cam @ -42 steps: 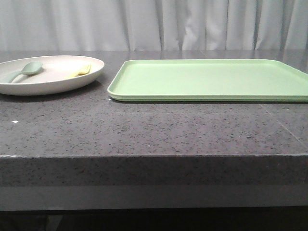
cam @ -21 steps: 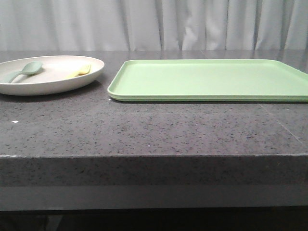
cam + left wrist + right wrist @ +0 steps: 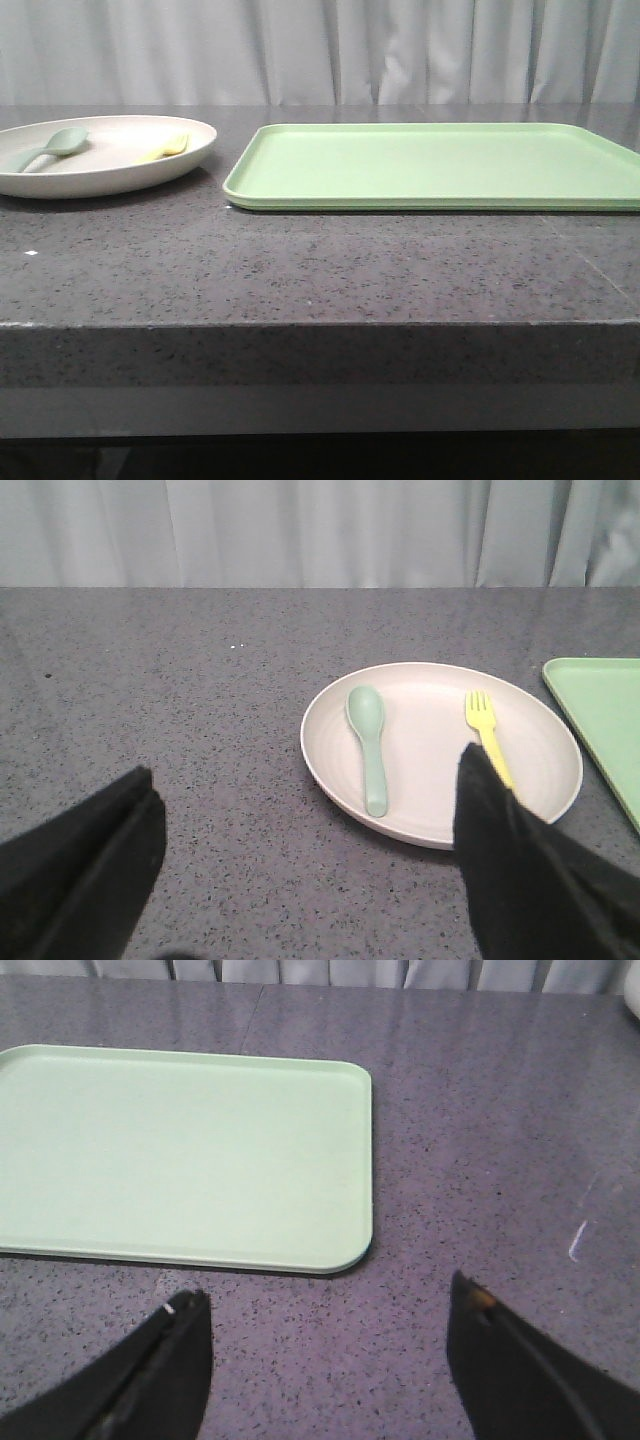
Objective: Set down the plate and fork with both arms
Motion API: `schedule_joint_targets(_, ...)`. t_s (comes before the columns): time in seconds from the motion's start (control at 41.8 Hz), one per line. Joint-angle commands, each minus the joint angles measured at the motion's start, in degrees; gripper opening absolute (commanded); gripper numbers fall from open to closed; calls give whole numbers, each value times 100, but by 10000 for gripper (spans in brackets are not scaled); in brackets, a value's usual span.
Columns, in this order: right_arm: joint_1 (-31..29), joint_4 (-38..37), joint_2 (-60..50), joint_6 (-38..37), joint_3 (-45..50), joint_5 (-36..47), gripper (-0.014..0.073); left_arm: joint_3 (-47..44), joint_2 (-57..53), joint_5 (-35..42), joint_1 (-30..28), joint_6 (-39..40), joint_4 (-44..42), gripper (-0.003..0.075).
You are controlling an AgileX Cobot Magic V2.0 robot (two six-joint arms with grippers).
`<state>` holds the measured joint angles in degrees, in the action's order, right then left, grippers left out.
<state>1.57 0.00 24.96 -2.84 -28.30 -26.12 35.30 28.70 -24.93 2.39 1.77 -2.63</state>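
Both grippers, left (image 3: 305, 865) and right (image 3: 325, 1360), gape wide and empty, so watch the fork (image 3: 487, 738) lying loose beside the spoon (image 3: 369, 742) on the plate (image 3: 520, 810): tilt it while lifting toward the tray (image 3: 200, 1150) and they'll slide off.

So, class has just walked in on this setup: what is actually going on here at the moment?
Nothing is being handled yet. The plate sits on the dark counter with the fork and a spoon lying in it. The green tray lies beside it with nothing on it. The left gripper hangs open short of the plate, and the right gripper hangs open near the tray. Neither touches anything.
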Motion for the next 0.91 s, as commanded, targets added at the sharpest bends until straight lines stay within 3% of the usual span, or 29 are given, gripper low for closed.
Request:
schedule_joint_targets(0.0,-28,-104,80,8,-198,397,526,192,132,460,49,38,71,577)
schedule_joint_targets(0.168,-28,-104,80,8,-198,397,526,851,733,-903,49,-18,-190,577)
schedule_joint_targets(0.287,-28,-104,80,8,-198,397,526,1433,1477,-1847,49,-104,-882,577)
schedule_joint_targets(0.551,-28,-104,80,8,-198,390,526,2646,3284,-2238,-389,-209,-1040,577)
schedule_joint_targets(0.67,-28,-104,80,8,-198,363,526,3374,4056,-2491,-906,-941,-198,577)
schedule_joint_targets(0.814,-28,-104,80,8,-198,334,526,4277,4955,-2990,-1508,-2122,1530,577)
schedule_joint_targets(0.886,-28,-104,80,8,-198,334,526,4669,5366,-3259,-1650,-2329,1918,577)
